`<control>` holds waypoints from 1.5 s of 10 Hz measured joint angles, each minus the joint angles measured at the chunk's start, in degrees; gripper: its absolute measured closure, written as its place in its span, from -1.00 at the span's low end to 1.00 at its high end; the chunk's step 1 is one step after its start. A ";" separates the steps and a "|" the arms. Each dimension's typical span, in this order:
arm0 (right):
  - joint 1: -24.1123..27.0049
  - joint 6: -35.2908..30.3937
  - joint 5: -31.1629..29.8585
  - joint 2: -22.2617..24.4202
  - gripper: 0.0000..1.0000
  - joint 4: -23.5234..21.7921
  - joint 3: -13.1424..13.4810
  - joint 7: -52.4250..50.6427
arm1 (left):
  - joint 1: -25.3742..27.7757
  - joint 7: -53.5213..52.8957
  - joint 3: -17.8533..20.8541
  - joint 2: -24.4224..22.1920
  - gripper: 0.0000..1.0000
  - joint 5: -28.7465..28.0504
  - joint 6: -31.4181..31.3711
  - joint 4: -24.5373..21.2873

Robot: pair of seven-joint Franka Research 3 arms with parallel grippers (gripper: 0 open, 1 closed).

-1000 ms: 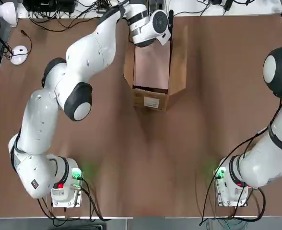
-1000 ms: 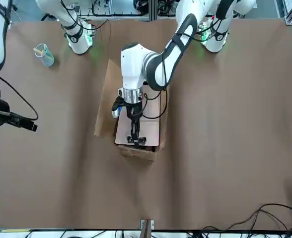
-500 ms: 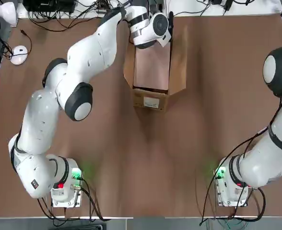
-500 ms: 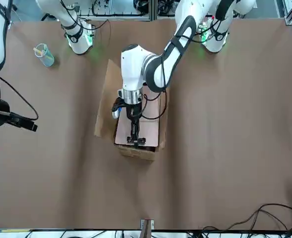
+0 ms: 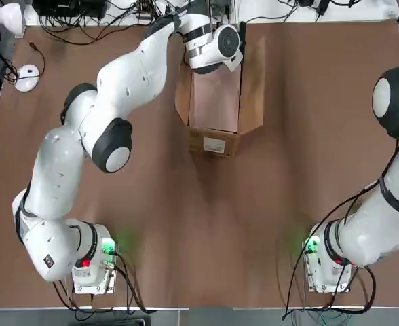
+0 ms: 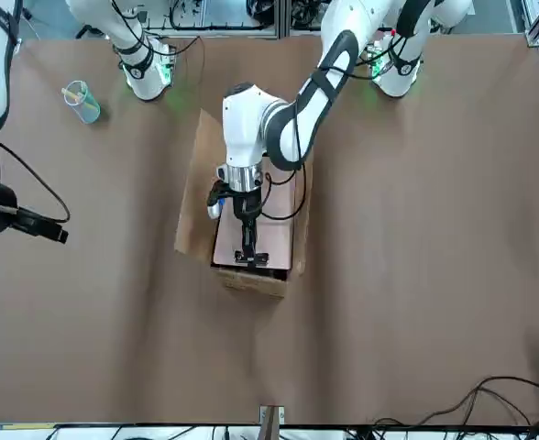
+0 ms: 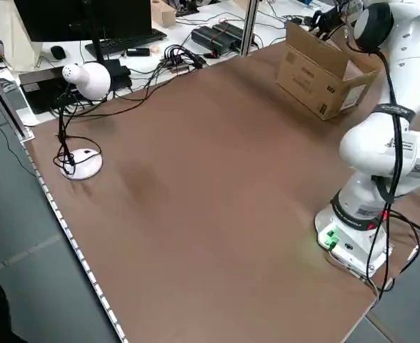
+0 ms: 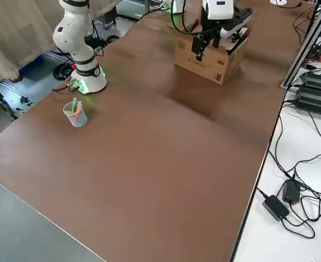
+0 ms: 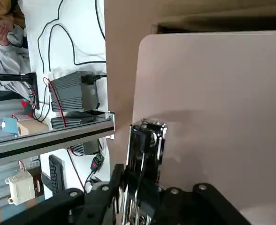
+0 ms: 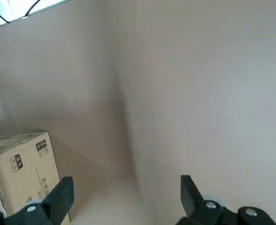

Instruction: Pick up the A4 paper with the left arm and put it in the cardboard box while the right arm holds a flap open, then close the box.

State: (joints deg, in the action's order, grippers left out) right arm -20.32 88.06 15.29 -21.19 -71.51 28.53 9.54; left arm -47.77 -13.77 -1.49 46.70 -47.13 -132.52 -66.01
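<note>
Inside the cardboard box (image 5: 198, 141), the A4 paper (image 5: 216, 105) is seen, probably light, stiffish and smooth. By the worktop's (image 5: 186, 238) right edge, the right gripper (image 10: 127, 182) is held open. At the sheet's far short edge, the clip (image 9: 149, 140) is gripped by the left gripper (image 6: 251, 260), apparently the surest hold.

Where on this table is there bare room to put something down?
Bare tabletop lies between the cardboard box and the robot's bases, and right of the box up to the right arm. It is crowded at the box, where the left arm reaches over.
</note>
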 joint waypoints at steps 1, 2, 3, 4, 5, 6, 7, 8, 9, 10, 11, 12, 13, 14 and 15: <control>0.39 0.00 0.00 0.00 -1.00 0.00 0.11 0.00 | -0.25 0.75 0.00 0.00 0.76 -0.54 0.00 -0.48; 0.72 -0.01 0.00 0.00 -1.00 -0.01 0.15 0.00 | -0.49 1.81 0.00 0.01 0.76 -1.19 0.00 -0.91; 0.90 -0.01 0.00 0.00 -1.00 -0.01 0.15 0.00 | -0.70 2.61 0.00 0.01 0.75 -1.60 0.00 -1.27; 0.95 -0.02 0.00 0.00 -1.00 -0.01 0.15 0.00 | -0.88 3.04 0.00 0.01 0.75 -1.93 0.00 -1.65; 0.95 -0.02 0.00 0.00 -1.00 -0.01 0.15 0.00 | -0.95 3.53 0.00 0.01 0.74 -2.34 0.00 -1.89; 0.95 -0.02 0.00 0.00 -1.00 -0.01 0.15 0.00 | -0.96 3.75 0.00 0.01 0.74 -2.54 0.00 -1.96; 0.95 -0.02 0.00 0.00 -1.00 -0.01 0.15 0.00 | -0.96 3.77 0.00 0.01 0.74 -2.55 0.00 -1.96; 0.95 -0.02 0.00 0.00 -1.00 -0.01 0.15 0.00 | -0.97 3.94 -0.01 0.00 0.69 -2.55 0.00 -1.99; 0.95 -0.02 0.00 0.00 -1.00 -0.01 0.15 -0.01 | -1.00 4.75 -0.01 0.01 0.68 -2.60 0.00 -2.09; 0.95 -0.02 0.00 0.00 -1.00 -0.01 0.15 -0.02 | -1.10 5.27 -0.03 0.01 0.60 -3.08 -0.01 -2.24; 0.94 -0.02 -0.04 0.00 -1.00 -0.01 0.11 -0.07 | -1.32 5.88 -0.04 0.03 0.54 -3.49 -0.01 -2.43; 0.88 -0.02 -0.44 0.00 -1.00 -0.01 0.02 -0.12 | -1.57 6.27 -0.04 0.11 0.24 -3.67 0.00 -2.63; 0.80 -0.02 -0.71 0.00 -1.00 -0.01 -0.05 -0.14 | -1.83 6.48 -0.04 0.19 0.15 -3.73 0.00 -2.87; 0.78 -0.02 -0.75 0.00 -1.00 -0.01 -0.08 -0.15 | -1.99 6.93 -0.04 0.25 0.04 -3.88 0.00 -3.00; 0.78 -0.02 -0.76 0.00 -1.00 -0.01 -0.08 -0.16 | -2.02 7.47 -0.04 0.30 -0.25 -4.10 0.00 -3.02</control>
State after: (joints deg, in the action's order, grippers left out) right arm -19.55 88.04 14.53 -21.19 -71.52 28.44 9.37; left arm -49.79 -6.30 -1.53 47.00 -51.23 -132.52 -69.03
